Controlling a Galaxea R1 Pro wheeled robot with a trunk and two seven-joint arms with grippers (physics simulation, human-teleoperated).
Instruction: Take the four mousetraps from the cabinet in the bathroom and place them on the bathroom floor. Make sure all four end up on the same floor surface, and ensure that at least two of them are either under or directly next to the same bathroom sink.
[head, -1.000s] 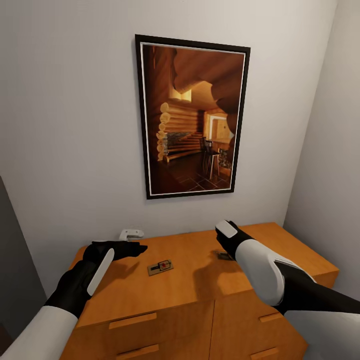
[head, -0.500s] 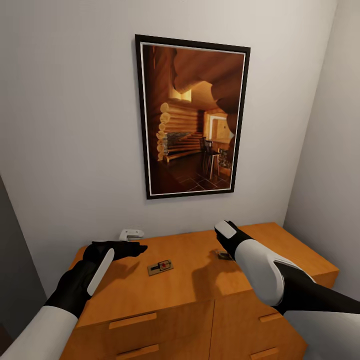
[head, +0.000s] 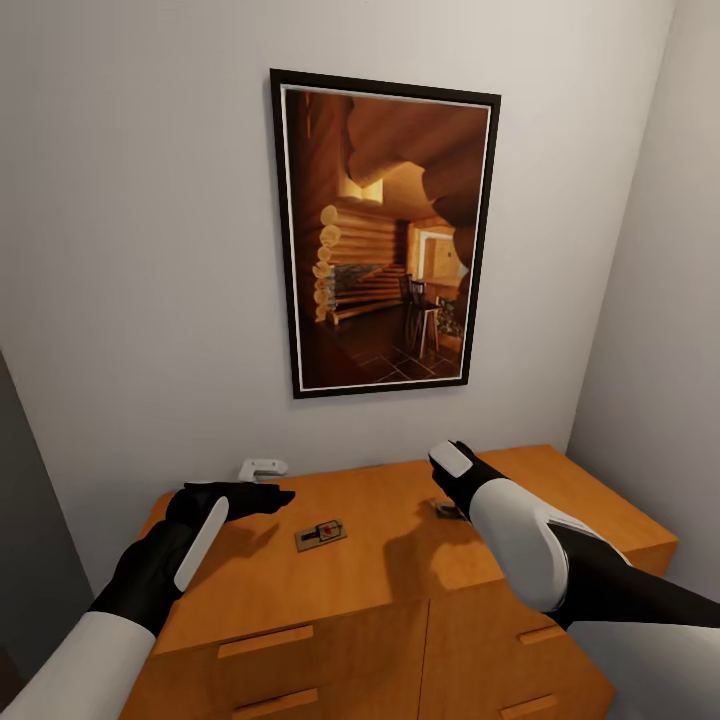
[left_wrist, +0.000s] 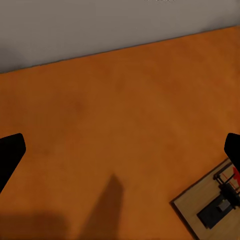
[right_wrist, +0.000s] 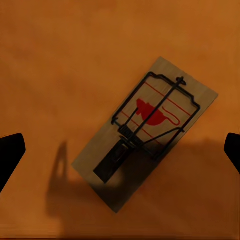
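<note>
Nothing has moved since the earlier frame; both arms hover over the cabinet (head: 400, 560).
Flat tan mousetrap (right_wrist: 145, 130), wire-sprung, lies between the wide-open, empty right gripper (right_wrist: 120, 150) fingertips; another mousetrap (head: 321, 534) sits at 4 o'clock from the open, empty left gripper (head: 270, 497).

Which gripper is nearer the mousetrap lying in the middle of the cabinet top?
Left. The left gripper hovers just beside that mousetrap; the right gripper hangs farther off, over another mousetrap.

Both arms reach forward, left gripper (head: 262, 497) and right gripper (head: 447, 478) spread wide
</note>
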